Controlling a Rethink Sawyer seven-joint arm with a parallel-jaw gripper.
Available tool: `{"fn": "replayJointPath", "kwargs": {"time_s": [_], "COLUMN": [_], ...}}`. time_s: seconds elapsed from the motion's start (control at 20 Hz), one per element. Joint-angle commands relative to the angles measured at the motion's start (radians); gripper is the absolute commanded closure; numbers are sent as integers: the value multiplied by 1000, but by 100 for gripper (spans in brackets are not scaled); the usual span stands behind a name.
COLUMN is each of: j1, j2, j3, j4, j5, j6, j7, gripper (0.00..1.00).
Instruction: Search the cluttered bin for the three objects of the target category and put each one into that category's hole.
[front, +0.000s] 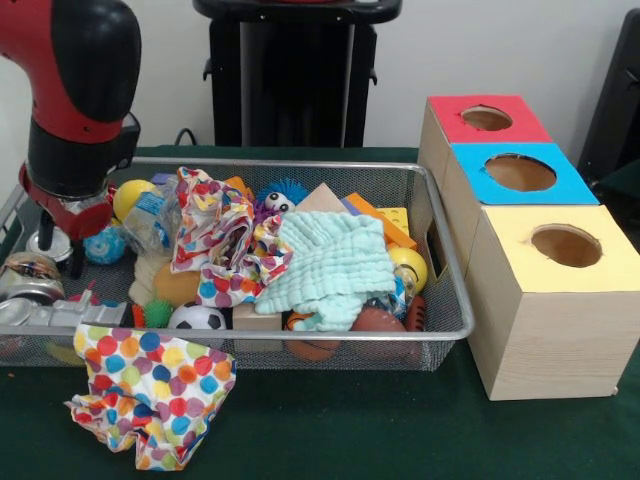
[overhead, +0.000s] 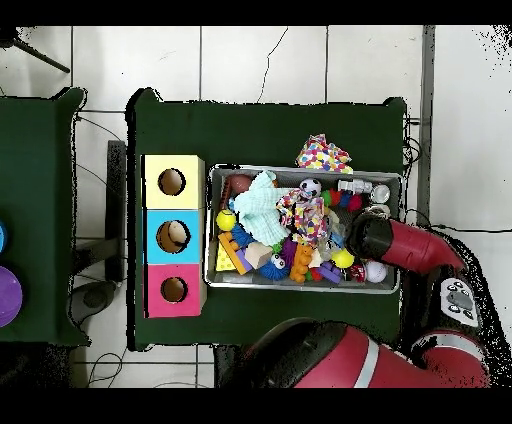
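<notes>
The wire mesh bin (front: 440, 330) (overhead: 305, 169) is full of clutter. An orange-tan bun-like toy (front: 176, 286) lies in its left half, with a pale yellow soft piece (front: 150, 268) just beside it; both are partly under a spotted cloth. I make out no third such toy. The red-topped box's hole (front: 487, 118) (overhead: 174, 290) is at the back right. My arm comes down into the bin's left end. The gripper (front: 58, 250) hangs low there, left of the toys and mostly hidden by the wrist (overhead: 370, 238).
A mint cloth (front: 335, 265) and a spotted cloth (front: 222, 245) cover the bin's middle. A second spotted cloth (front: 150, 395) lies on the table in front. Blue-topped (front: 520, 172) and yellow-topped (front: 566, 245) boxes stand beside the red one. Balls, wooden blocks and silver objects fill the bin.
</notes>
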Motion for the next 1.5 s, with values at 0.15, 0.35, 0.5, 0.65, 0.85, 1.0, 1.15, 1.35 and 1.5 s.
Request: {"fn": "replayJointPath", "kwargs": {"time_s": [0.15,0.35,0.5,0.65,0.85,1.0,1.15,1.35,1.5], "j1": [31,40,47,53,51,64,68,59,62], "j2": [16,17,21,39,100,124,143,186,195], "j3": [101,81,65,44,16,-13,-26,-36,-46], "j4": [12,11,-4,-22,-56,-59,-66,-84,-75], "j5": [38,44,40,29,15,17,23,33,50], "j6": [130,189,208,207,193,197,178,137,159], "j7": [46,47,49,63,84,110,123,138,152], "gripper": [0,0,0,0,0,0,0,0,0]}}
